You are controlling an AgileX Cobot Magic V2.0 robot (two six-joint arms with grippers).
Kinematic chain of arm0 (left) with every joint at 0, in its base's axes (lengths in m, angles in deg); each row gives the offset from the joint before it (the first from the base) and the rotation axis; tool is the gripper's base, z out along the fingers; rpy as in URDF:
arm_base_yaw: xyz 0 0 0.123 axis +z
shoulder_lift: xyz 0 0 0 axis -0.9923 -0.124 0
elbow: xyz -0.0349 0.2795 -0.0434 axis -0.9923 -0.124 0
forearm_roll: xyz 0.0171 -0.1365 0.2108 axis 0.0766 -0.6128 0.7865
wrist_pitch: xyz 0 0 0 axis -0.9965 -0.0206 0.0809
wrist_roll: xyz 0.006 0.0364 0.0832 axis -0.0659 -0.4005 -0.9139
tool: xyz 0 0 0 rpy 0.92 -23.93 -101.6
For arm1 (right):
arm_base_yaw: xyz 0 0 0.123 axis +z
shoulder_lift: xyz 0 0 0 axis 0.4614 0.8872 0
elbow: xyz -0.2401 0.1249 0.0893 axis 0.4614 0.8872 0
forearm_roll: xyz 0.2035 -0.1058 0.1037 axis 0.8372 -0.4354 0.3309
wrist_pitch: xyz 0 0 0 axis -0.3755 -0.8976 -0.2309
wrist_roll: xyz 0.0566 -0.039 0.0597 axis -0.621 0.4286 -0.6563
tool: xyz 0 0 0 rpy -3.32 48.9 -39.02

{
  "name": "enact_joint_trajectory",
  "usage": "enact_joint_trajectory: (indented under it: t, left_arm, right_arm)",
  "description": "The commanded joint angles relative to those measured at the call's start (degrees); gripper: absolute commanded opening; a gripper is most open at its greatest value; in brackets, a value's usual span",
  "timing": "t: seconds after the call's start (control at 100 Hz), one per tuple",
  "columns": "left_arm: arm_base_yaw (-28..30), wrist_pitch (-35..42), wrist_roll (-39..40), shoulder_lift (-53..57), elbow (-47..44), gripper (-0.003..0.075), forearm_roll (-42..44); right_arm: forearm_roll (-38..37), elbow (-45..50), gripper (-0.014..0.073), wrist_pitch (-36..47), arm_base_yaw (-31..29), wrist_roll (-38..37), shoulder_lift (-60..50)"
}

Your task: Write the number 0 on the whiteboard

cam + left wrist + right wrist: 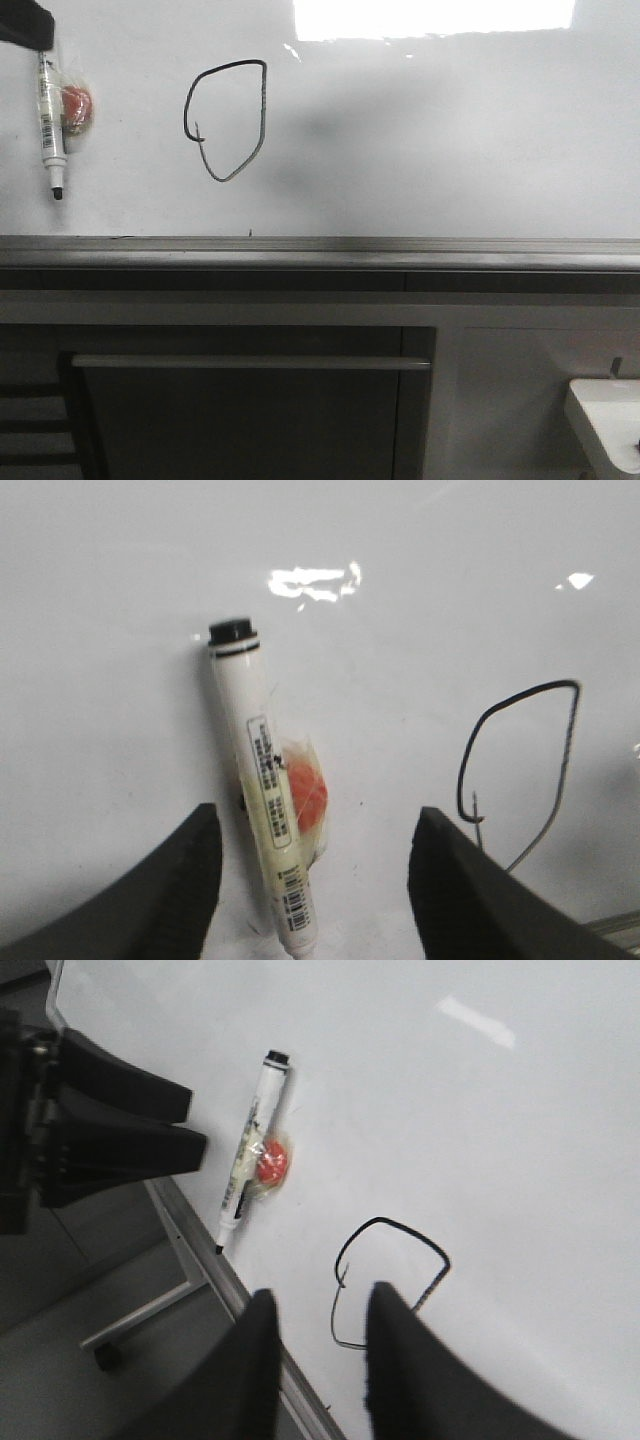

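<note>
The number 0 [262,105] is a thin black lopsided loop on the whiteboard [450,150], left of the middle. It also shows in the left wrist view [570,750] and the right wrist view [400,1228]. A white marker [50,125] clings to the board at far left, tip down, with a red lump [76,105] in clear wrap beside it. My left gripper [315,815] is open; the marker [262,780] lies between its jaws, untouched. In the front view only its black tip [25,22] shows. My right gripper [322,1295] is open and empty, facing the loop.
A grey metal rail [320,245] runs along the board's lower edge, with grey cabinet panels [250,410] beneath. A white object [605,420] juts in at the lower right. A bright glare [430,18] sits at the board's top.
</note>
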Motion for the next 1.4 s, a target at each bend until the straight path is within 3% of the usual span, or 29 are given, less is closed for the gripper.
enact_joint_trajectory:
  t: [0.0,0.13,0.28,0.39,0.64,0.89,1.39]
  left_arm:
    - [0.2,2.5,0.4,5.1,1.0,0.0230,0.7]
    - [0.2,4.3,0.4,12.6,-1.7,-0.0019,0.7]
    - [0.2,10.9,0.4,22.9,-7.3,-0.0020,4.6]
    - [0.2,11.6,0.4,29.3,-11.4,-0.0020,9.0]
    - [0.2,9.7,0.4,40.1,-18.9,-0.0020,13.6]
    - [0.2,9.7,0.4,41.0,-21.7,-0.0020,13.4]
    - [0.2,9.7,0.4,41.0,-21.9,-0.0020,13.4]
  right_arm:
    - [0.9,0.0,-0.0069,4.0,-1.4,0.0,-4.8]
    - [0.9,7.4,-0.0047,11.3,-1.6,0.0,-12.4]
    - [0.5,20.0,-0.0047,23.6,-1.6,0.8,-23.1]
    - [0.5,30.6,-0.0047,31.6,-1.6,0.8,-31.4]
    - [0.3,48.0,-0.0047,35.0,-1.6,1.0,-45.8]
    - [0.3,52.7,-0.0047,35.0,-1.6,1.0,-49.0]
    - [0.3,53.2,-0.0047,34.9,-1.6,1.0,-49.0]
